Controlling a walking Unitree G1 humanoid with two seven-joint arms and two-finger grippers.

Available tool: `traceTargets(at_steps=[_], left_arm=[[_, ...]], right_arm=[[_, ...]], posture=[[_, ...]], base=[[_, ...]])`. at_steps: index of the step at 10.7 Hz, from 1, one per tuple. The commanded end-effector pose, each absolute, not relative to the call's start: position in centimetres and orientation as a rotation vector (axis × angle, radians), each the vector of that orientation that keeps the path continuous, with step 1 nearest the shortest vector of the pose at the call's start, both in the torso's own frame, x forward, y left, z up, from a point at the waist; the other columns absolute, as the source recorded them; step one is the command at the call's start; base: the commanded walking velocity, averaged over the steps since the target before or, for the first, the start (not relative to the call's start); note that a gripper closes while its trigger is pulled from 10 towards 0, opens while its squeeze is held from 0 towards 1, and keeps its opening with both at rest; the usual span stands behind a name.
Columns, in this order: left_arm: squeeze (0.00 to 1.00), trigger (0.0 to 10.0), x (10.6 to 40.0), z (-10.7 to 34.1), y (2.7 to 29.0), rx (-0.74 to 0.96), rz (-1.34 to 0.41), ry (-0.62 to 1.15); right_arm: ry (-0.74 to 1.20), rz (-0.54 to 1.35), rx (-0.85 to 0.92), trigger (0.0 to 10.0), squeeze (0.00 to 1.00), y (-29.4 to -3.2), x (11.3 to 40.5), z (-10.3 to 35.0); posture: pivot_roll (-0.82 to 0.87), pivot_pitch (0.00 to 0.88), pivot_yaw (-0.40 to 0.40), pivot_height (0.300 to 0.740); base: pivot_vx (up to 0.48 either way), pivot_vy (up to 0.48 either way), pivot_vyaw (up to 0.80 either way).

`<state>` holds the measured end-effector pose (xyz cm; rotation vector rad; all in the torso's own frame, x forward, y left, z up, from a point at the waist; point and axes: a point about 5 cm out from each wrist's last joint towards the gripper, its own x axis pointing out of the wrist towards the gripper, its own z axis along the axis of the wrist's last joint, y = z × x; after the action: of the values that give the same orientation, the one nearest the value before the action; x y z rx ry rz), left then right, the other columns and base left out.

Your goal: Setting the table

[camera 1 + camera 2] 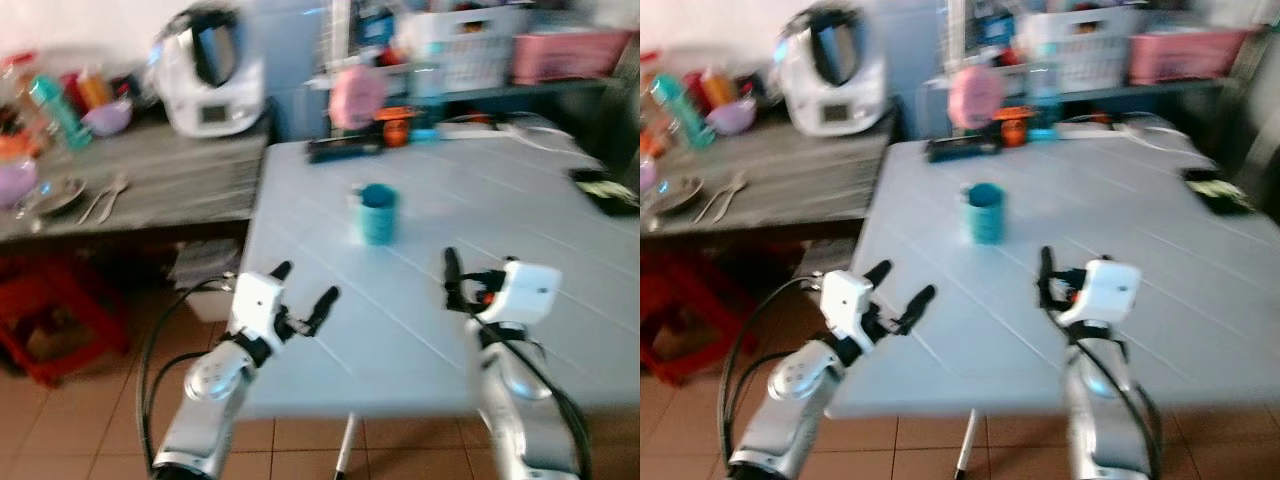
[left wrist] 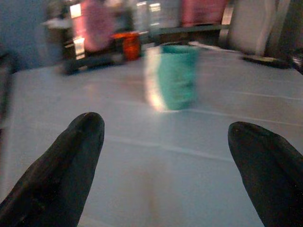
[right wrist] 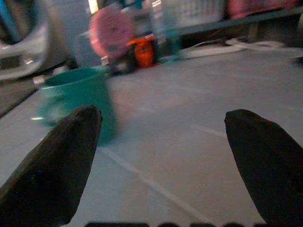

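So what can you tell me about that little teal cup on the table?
The small teal cup looks like plastic, round, with an open top and a handle on one side. It stands upright on the pale blue table, apart from the other things, and nothing touches it. The left gripper and right gripper both hover nearer the robot, open, not reaching it. The pictures are too blurred to see inside it.
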<state>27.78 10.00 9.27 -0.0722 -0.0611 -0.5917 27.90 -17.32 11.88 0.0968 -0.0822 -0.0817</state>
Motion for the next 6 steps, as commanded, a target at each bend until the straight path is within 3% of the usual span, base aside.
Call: traceTargets(at_steps=[1,2,6], left_arm=[[0.00,10.0,27.93,9.36,10.65,-0.055,-0.565,-0.058],[0.00,10.0,27.86,9.30,10.55,-0.056,-0.563,-0.056],[0.00,10.0,27.46,8.85,10.52,-0.043,-0.595,-0.030]], right_arm=[[-0.098,-0.051,0.097,10.0,0.00,-16.59,28.14,12.28],[-0.096,-0.050,0.099,10.0,0.00,-16.56,28.15,12.17],[-0.069,-0.048,0.114,10.0,0.00,-16.28,27.95,11.57]], posture=[[0.03,0.010,0.091,0.740],[0.03,0.010,0.089,0.740],[0.04,0.019,0.080,0.740]], base=[[0.259,0.000,0.59],[0.000,0.000,0.77],[0.000,0.000,0.00]])
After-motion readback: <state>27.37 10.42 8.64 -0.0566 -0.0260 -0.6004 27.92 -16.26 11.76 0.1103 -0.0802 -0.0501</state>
